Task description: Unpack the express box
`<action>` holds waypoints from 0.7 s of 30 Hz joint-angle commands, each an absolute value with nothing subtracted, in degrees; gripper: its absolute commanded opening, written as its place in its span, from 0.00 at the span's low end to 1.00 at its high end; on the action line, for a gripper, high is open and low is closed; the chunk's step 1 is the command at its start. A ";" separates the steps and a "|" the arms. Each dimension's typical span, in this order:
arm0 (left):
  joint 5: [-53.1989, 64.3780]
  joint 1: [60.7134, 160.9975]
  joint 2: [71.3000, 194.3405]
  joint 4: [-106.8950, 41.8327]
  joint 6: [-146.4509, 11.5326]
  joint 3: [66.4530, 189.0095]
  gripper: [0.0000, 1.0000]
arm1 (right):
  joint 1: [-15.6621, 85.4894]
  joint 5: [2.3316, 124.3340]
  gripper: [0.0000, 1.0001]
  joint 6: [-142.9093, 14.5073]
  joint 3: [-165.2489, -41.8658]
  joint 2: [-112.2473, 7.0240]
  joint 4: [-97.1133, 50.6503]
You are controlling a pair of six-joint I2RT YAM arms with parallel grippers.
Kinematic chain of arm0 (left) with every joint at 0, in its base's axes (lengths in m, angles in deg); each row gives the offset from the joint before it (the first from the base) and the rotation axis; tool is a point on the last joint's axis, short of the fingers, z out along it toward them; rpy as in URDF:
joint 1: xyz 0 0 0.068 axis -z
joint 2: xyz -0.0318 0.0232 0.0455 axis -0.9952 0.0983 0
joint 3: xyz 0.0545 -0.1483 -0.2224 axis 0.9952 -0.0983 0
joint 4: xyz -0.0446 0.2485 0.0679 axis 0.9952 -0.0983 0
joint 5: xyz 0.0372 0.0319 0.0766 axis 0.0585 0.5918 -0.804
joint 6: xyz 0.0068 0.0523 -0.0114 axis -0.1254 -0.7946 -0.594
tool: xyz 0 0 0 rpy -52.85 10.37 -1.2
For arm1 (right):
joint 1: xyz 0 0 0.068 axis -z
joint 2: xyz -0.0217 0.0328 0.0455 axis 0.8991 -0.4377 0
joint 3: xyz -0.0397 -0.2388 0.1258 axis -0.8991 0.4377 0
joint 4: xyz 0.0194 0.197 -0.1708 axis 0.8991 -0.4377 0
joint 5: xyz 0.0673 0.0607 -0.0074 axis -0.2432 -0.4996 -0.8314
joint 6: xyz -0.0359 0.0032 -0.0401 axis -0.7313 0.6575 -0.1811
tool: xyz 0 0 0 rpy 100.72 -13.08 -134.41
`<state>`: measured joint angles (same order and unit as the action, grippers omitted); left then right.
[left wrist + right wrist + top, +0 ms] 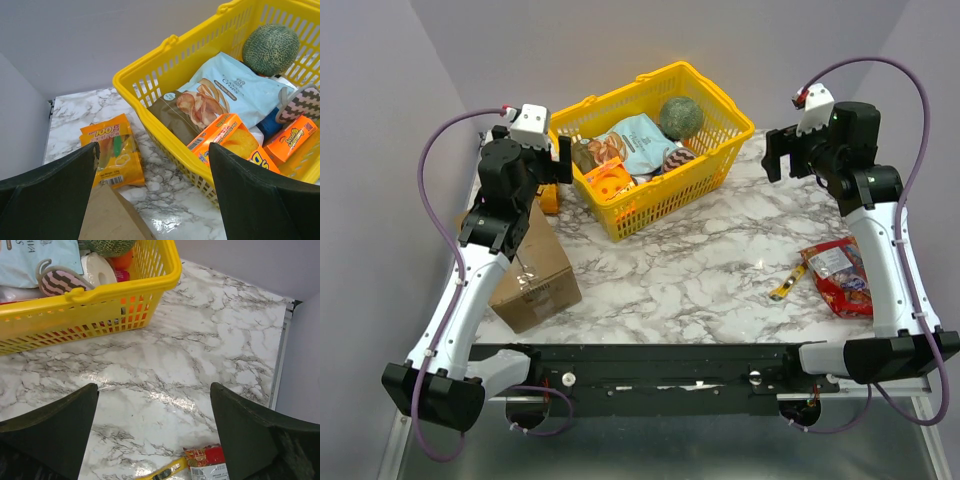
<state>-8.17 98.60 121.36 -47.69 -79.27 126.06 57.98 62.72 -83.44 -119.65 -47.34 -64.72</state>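
Observation:
The express box (545, 270), a plain brown carton with a white label on top, lies at the table's near left, partly under my left arm. The left wrist view shows only one brown corner of the box (112, 216), at the bottom edge. My left gripper (563, 160) (152, 146) hangs open above the gap between the box and the yellow basket, with nothing between its fingers. My right gripper (778, 160) (153, 386) stands open over bare marble at the far right, holding nothing.
The yellow basket (620, 215) (145, 115) (100, 287) at the back middle holds a melon (680, 117), a blue chip bag (642, 143) and an orange snack box (227, 137). A yellow mango pack (112, 155) lies behind the carton. A red snack bag (840, 275) and a yellow box cutter lie at the right.

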 commanded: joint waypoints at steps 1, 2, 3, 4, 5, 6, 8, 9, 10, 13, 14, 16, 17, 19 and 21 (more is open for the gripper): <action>-7.24 98.95 119.47 -49.31 -80.44 126.84 0.99 | 57.80 64.31 1.00 -84.87 -121.79 -47.73 -65.35; -7.24 98.95 119.20 -49.31 -80.79 126.84 0.99 | 57.80 63.95 1.00 -86.99 -121.70 -47.73 -65.70; -7.42 98.95 119.11 -49.49 -80.88 126.75 0.99 | 57.63 64.29 1.00 -88.58 -121.01 -47.73 -66.22; -7.85 98.95 119.03 -49.40 -80.88 126.67 0.99 | 57.45 67.34 1.00 -91.03 -120.56 -47.73 -66.14; -8.38 98.86 118.76 -49.31 -80.54 126.49 0.99 | 57.27 69.63 1.00 -91.75 -120.21 -47.91 -65.97; -9.17 98.86 118.67 -49.49 -80.18 126.23 0.99 | 57.36 71.31 1.00 -92.19 -119.69 -48.69 -66.14; -10.93 98.60 118.33 -50.10 -79.30 126.14 0.99 | 57.01 77.90 1.00 -94.48 -118.37 -49.31 -66.06; -11.37 98.42 117.97 -49.93 -79.22 125.27 0.99 | 56.92 78.70 1.00 -95.00 -117.58 -49.40 -65.53; -11.55 98.42 117.62 -49.67 -79.39 124.74 0.99 | 56.92 77.66 1.00 -95.27 -116.44 -48.97 -65.53; -13.30 98.16 116.13 -50.18 -81.76 122.80 0.99 | 56.75 66.02 1.00 -94.92 -116.17 -47.30 -67.98; -13.57 97.98 115.43 -50.80 -82.81 122.62 0.99 | 56.48 64.75 1.00 -93.79 -116.25 -47.21 -68.25; -14.19 97.72 115.16 -54.90 -86.22 123.14 0.99 | 56.13 59.76 1.00 -93.08 -117.22 -47.55 -70.18; -14.19 97.72 115.25 -56.94 -87.72 123.85 0.99 | 56.13 58.51 1.00 -93.60 -117.05 -47.30 -70.36; -17.94 97.72 115.25 -60.37 -91.15 124.56 0.99 | 56.04 56.13 1.00 -95.44 -116.43 -46.68 -69.57; -27.04 97.10 113.85 -59.95 -92.21 122.29 0.99 | 55.87 56.38 1.00 -95.19 -116.42 -47.73 -69.83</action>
